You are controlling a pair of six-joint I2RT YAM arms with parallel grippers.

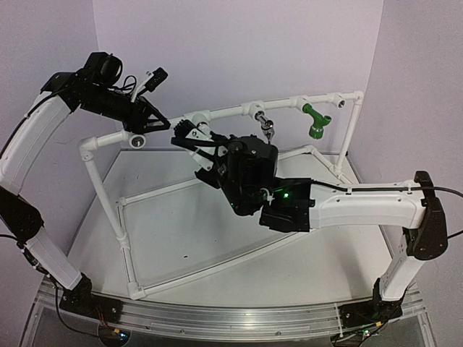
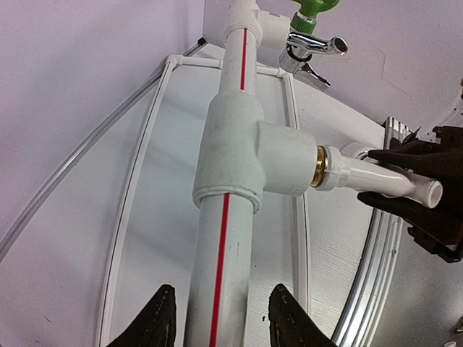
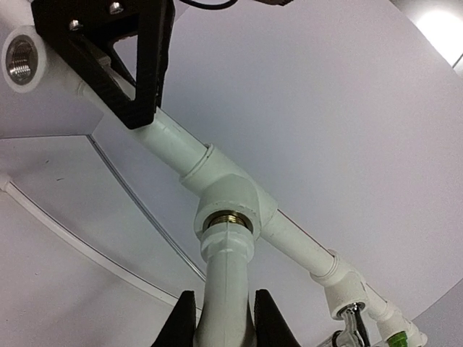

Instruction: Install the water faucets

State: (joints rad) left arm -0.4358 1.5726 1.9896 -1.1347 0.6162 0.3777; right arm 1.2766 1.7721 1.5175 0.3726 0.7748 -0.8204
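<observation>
tap: small all-white plastic faucet with a stubby body and round spout (image 2: 354,173), nose-in to the side port of a white plastic tee fitting (image 2: 231,152) on the top rail of the white pipe frame (image 2: 242,65), which carries a red stripe
axis: the tap's long axis lines up with the port bore, square to the rail, spout end pointing away from the frame toward the right arm
joint: a brass threaded ring (image 2: 318,166) shows between tap collar and tee, so I'd say it's not yet wound fully home
right arm's fingers (image 3: 187,325): closed narrow on the tap body from both sides, tap running straight out between them toward the tee, so a wrist roll would turn the thread
left arm's fingers (image 2: 160,318): one each side of the rail, just beside the tee; can't tell whether they clamp it or only straddle it
nearer arm: the right one, already on the tap; the left looks placed to brace the frame
other ports: chrome metal faucet (image 2: 312,45) sits in the next fitting along the rail, green plastic faucet (image 1: 316,121) in the one after
open port: the round white end socket with a metal thread (image 3: 22,61), at the frame corner by the left arm, has nothing in it
frame: stands on the pale worktop (image 1: 188,231)
</observation>
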